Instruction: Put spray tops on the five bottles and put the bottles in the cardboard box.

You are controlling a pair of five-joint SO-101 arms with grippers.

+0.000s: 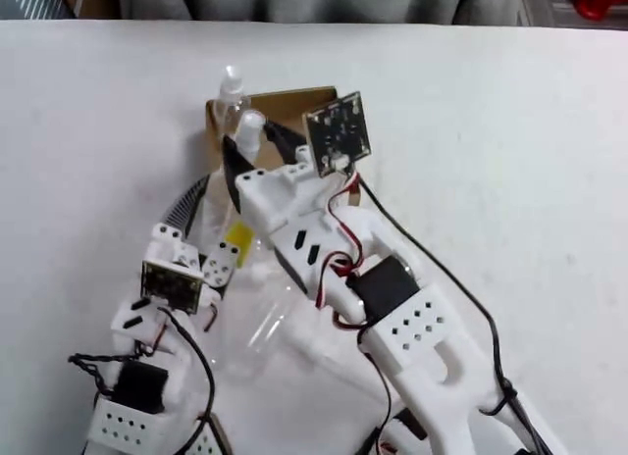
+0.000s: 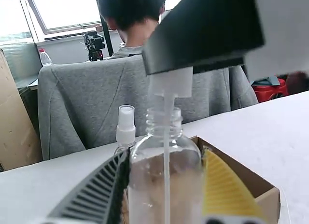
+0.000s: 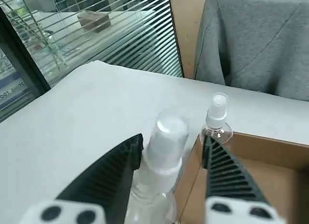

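Observation:
My left gripper (image 2: 164, 190) is shut on a clear bottle (image 2: 164, 166), which stands upright between its ribbed black finger and its yellow finger. My right gripper (image 3: 171, 142) is open around a white spray top (image 3: 166, 134) right above that bottle's neck. The top's tube (image 2: 167, 151) hangs down inside the bottle, and its collar sits slightly above the threads. In the high view the right gripper (image 1: 253, 141) is open around the spray top (image 1: 250, 125) over the left part of the cardboard box (image 1: 294, 104). A second bottle (image 1: 231, 87) with its spray top on stands at the box's corner.
A clear bottle (image 1: 263, 328) seems to lie on the white table between the two arms. The right arm's body (image 1: 392, 308) crosses the table's middle. A grey chair (image 2: 82, 103) stands beyond the far table edge.

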